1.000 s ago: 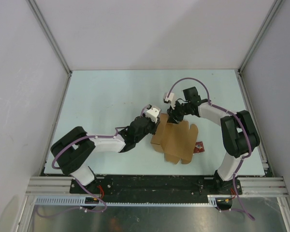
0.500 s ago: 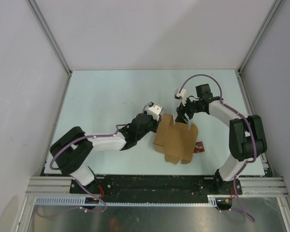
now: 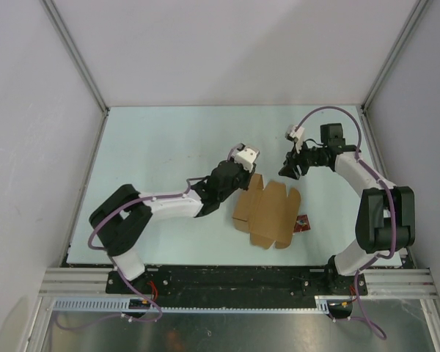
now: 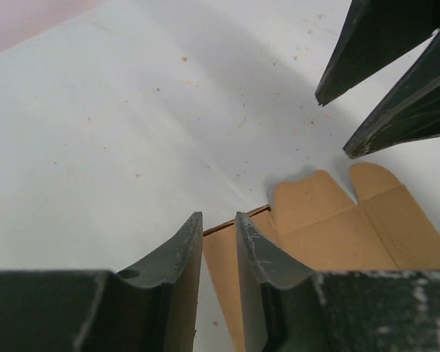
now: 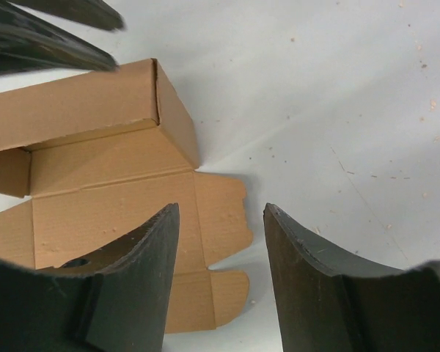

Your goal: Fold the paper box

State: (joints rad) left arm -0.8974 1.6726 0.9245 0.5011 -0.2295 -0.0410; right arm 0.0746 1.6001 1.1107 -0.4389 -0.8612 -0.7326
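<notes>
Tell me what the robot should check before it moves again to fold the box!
1. Right gripper open and empty: ok.
2. Left gripper holding nothing, fingers only slightly apart: ok.
3. Paper box close to both grippers: ok.
4. Box folded up: not ok, it is mostly flat with one side raised.
5. Small red packet clear of the box: cannot tell, it sits right at its edge.

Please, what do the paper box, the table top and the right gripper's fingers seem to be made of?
Paper box: plain brown cardboard, matte, with fine ribbing and creased fold lines. Table top: smooth pale sheet, dull sheen, dotted with crumbs; laminate or painted board, unclear. Right gripper's fingers: probably dark hard plastic, matte, with light scuffs along edges.
</notes>
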